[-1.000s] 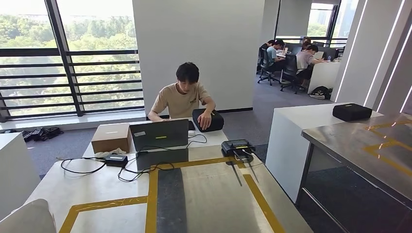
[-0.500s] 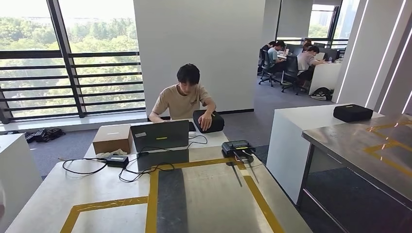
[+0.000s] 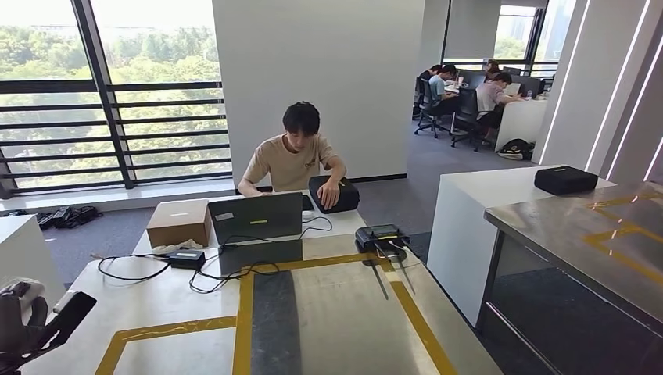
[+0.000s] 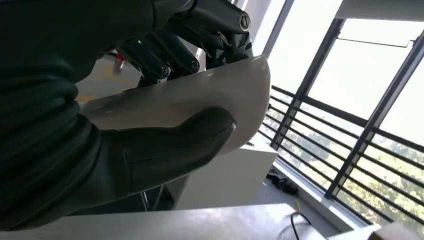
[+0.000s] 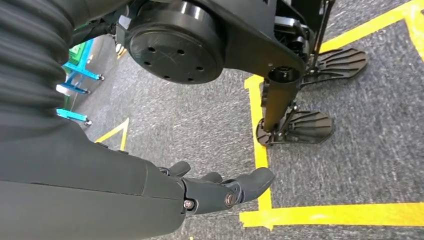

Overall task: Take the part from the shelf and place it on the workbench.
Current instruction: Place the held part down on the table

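Since half a second back, the left hand (image 3: pixel 23 324) has been brought up into the lower corner of the head view. Its thumb and dark fingers (image 4: pixel 165 62) are clamped on the pale curved part (image 4: pixel 200 95), which is held off the workbench (image 3: pixel 336 312) edge. Plenty of bare benchtop is seen beyond it. The right hand (image 5: pixel 220 190) is hung loosely spread over carpet, holding nothing.
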